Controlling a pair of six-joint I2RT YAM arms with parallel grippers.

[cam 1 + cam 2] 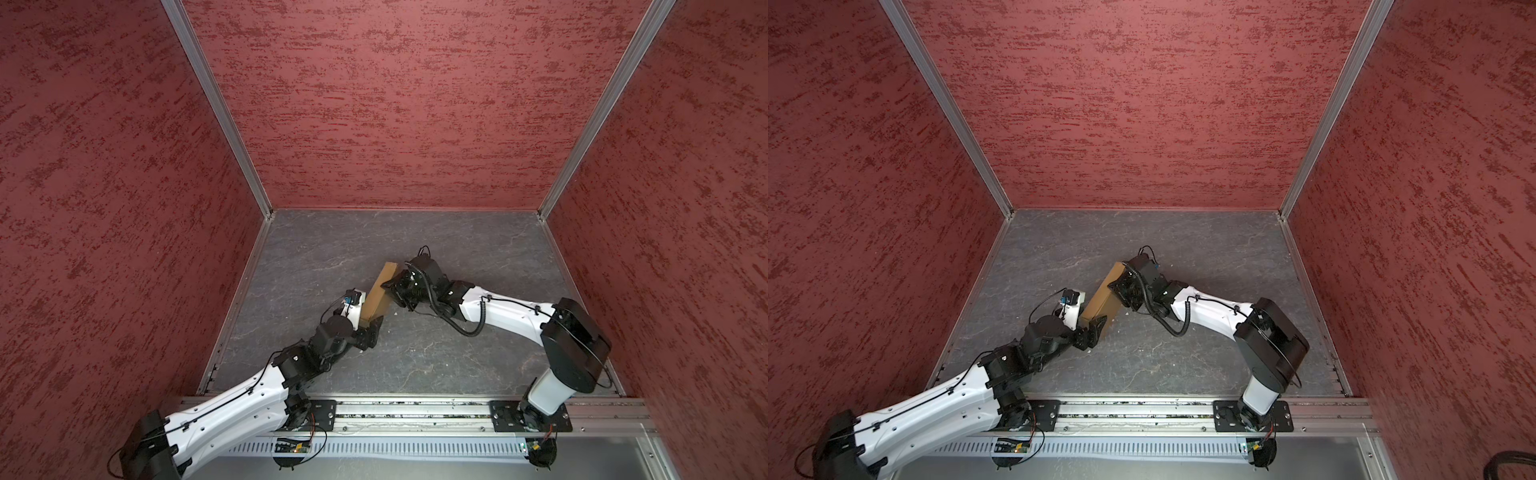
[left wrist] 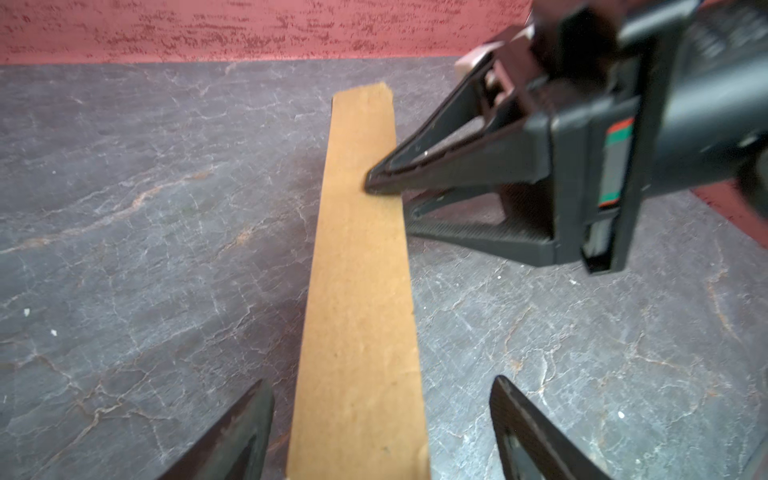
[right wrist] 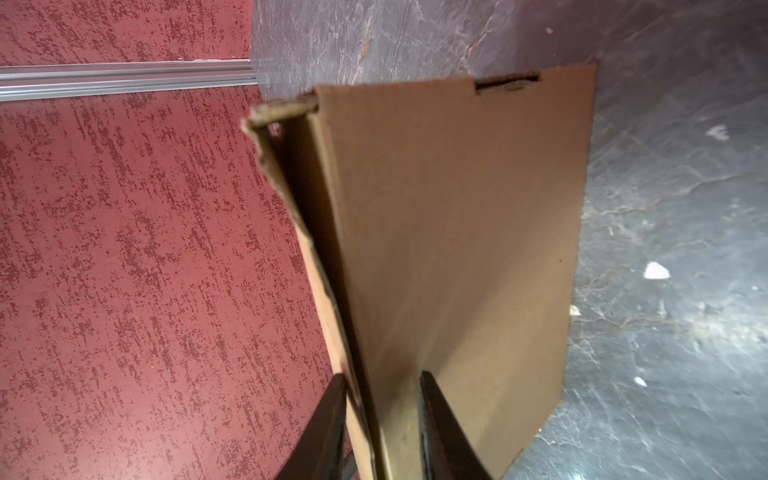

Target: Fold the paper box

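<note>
Black left fingers (image 2: 237, 436) sit at the near corners of the left wrist view, spread wide. The paper box (image 2: 357, 291) runs away between them as a narrow tan strip. Grey veined worktop (image 2: 124, 208) shows between each of them and the strip, so they grip nothing. Farther along the strip the right fingers (image 2: 436, 166) come in from the side, with one tip over the cardboard's edge.

In the right wrist view the right fingers (image 3: 328, 424) stand close together, one on each face of the paper box (image 3: 457, 228), pinching its near edge. Beyond them the box is plain, unprinted brown corrugated board. It has one broad flat panel with a small slot cut into its far edge. A narrower second layer splays away from the panel on one side, leaving a shadowed wedge between them. That layer's far corner is frayed and bent.

In both top views the paper box (image 1: 376, 295) (image 1: 1102, 301) stands on edge, slanting between the two sets of fingers. The left fingers (image 1: 372, 328) are at its near end and the right fingers (image 1: 392, 284) at its upper long edge. Whether its lower edge rests on the worktop (image 1: 415, 353) I cannot tell. A few pale scraps (image 3: 656, 271) lie on the worktop beside the right fingers.
</note>
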